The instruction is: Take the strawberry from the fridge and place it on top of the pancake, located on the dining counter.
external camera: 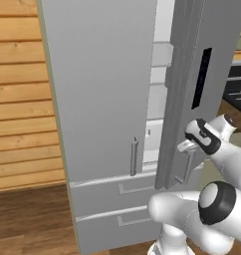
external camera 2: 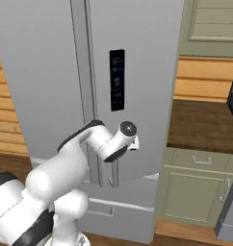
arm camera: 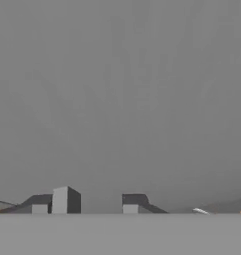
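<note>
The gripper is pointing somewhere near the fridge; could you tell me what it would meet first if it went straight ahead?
Most likely the fridge's right door: the hand view shows a flat grey panel just beyond the gripper. Its handle is close by, though depth is unclear.

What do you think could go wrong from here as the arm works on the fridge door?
The end effector sits at the right door's bar handle; whether it really grips the bar is unclear, so it might slip off when pulling. The right door stands only slightly ajar, and swinging it wider could bring it against the arm.
</note>
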